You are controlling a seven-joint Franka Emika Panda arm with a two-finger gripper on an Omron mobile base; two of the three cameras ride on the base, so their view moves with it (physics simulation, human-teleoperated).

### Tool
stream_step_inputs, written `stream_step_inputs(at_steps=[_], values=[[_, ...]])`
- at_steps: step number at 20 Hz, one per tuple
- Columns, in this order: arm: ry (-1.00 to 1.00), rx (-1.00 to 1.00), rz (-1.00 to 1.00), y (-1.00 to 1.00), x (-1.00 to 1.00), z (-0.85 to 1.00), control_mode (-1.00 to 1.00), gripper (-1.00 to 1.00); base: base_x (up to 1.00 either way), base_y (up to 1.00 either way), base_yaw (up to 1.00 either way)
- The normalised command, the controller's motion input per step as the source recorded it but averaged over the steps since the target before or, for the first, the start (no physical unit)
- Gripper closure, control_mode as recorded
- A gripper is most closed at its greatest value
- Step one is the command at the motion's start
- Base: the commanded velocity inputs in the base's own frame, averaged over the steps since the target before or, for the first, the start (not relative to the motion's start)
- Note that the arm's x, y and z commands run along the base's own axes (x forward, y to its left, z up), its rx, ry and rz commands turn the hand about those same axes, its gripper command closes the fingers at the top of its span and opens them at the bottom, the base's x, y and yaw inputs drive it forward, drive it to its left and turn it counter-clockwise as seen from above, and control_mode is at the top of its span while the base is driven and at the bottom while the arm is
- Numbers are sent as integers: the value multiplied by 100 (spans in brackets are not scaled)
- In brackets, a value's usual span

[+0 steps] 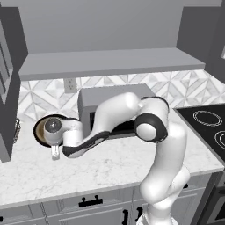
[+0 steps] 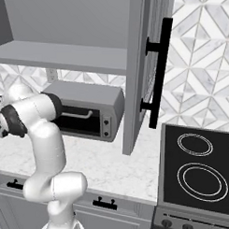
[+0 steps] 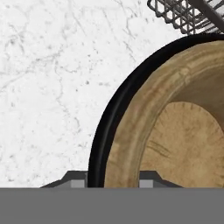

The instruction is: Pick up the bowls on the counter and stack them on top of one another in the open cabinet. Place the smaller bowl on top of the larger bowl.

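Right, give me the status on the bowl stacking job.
Done: the tan bowl already sits inside the black bowl. In hand: the gripper is low at their rims, fingertips either side, on the counter; whether it has closed is unclear. Left: lifting the stack onto the open cabinet shelf.

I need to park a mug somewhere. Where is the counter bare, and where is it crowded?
Bare: the counter between toaster oven and front edge, and the cabinet shelf. Crowded: far left, where the hand sits at the stacked bowls beside a wire rack.
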Motion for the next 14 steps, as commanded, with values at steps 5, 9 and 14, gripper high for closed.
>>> stream_step_inputs(at_steps=[5, 9, 14], values=[[-1, 0, 0, -1, -85, 100, -100, 100, 0, 0, 0], [-1, 0, 0, 0, -76, 100, -100, 100, 0, 0, 0], [0, 0, 0, -9, -70, 100, -100, 100, 0, 0, 0]])
